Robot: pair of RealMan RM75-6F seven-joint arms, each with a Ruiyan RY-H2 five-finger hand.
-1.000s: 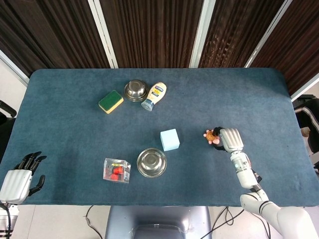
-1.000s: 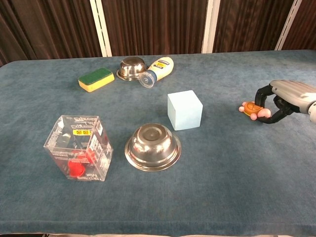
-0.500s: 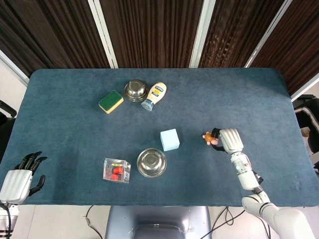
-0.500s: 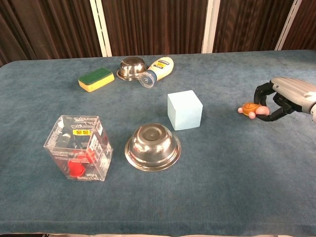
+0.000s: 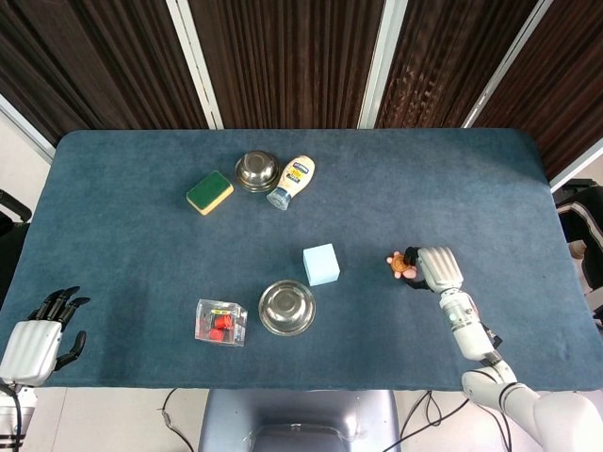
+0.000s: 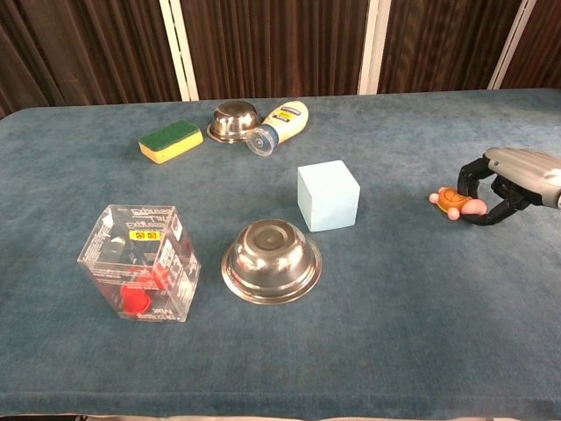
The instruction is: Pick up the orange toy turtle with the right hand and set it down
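The orange toy turtle [image 5: 399,265] [image 6: 453,201] is pinched in the black fingertips of my right hand [image 5: 434,267] [image 6: 508,175], right of the table's middle and just above the cloth. Whether the turtle touches the cloth I cannot tell. My left hand [image 5: 38,334] hangs off the table's front left corner, fingers slightly curled and apart, holding nothing; the chest view does not show it.
A light blue cube [image 5: 321,264] [image 6: 328,195] stands left of the turtle. An upturned steel bowl [image 5: 286,307] and a clear box with red pieces [image 5: 220,322] lie near the front. A sponge [image 5: 209,192], second bowl [image 5: 256,171] and mayonnaise bottle [image 5: 292,182] sit further back.
My right hand, still holding the turtle, dipped left and lifted slightly, then came back right and lower toward the cloth. The left hand has not moved.
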